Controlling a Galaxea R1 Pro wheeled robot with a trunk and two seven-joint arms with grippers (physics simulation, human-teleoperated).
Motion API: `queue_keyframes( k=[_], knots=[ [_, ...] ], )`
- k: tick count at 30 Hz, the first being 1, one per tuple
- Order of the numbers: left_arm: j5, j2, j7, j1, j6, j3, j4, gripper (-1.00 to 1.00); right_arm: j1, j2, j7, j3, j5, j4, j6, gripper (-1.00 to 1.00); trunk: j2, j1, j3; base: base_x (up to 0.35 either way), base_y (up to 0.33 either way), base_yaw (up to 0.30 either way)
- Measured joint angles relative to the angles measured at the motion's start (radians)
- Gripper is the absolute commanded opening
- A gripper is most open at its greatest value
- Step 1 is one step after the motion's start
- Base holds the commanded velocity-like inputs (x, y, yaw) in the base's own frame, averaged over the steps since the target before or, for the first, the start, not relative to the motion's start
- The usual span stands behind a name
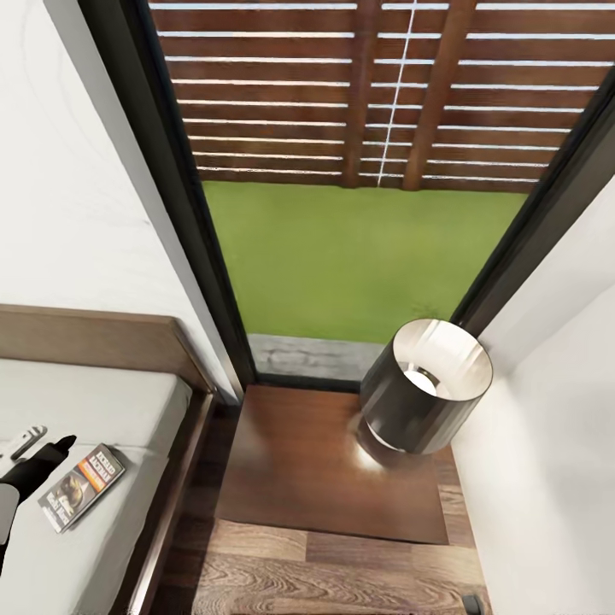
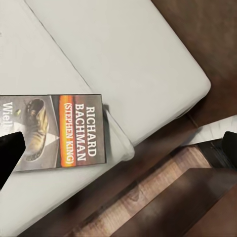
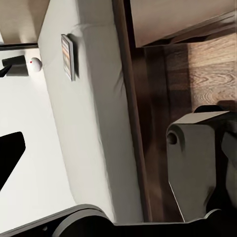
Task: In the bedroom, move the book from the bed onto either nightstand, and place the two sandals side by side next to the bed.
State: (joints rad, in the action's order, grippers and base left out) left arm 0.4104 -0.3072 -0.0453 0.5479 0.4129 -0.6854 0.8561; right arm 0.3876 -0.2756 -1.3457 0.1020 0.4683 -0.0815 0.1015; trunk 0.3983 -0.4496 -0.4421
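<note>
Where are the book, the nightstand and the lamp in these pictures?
book (image 1: 82,486): head view, middle of its cover, lying on the bed.
nightstand (image 1: 299,465): head view, bare part of its dark wooden top.
lamp (image 1: 418,410): head view, outer side of its dark shade.

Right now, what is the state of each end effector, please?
Left end effector: open, fingers apart, one tip over the book, not gripping it.
Right end effector: cannot be told; one dark fingertip shows.
</note>
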Motion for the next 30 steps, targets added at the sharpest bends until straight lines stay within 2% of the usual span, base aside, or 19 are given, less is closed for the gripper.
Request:
queue_keyframes(
  k=[13,18,30],
  knots=[
    [0.0,0.002,0.0,-0.001,0.0,0.001,-0.001,1.0,0.0,0.0,0.001,0.0,0.001,0.0,0.0,1.0,0.0,0.0,-0.021,0.0,0.0,0.0],
    [-0.001,0.015,0.0,-0.001,0.0,0.002,-0.001,1.0,0.0,0.0,0.001,0.0,0.0,0.0,0.0,1.0,0.0,0.0,-0.028,0.0,0.0,0.0],
    [-0.001,0.018,0.0,0.0,0.0,0.003,-0.001,1.0,0.0,0.0,0.001,-0.001,0.0,0.0,0.0,1.0,0.0,0.0,-0.047,0.0,0.0,0.0]
  ],
)
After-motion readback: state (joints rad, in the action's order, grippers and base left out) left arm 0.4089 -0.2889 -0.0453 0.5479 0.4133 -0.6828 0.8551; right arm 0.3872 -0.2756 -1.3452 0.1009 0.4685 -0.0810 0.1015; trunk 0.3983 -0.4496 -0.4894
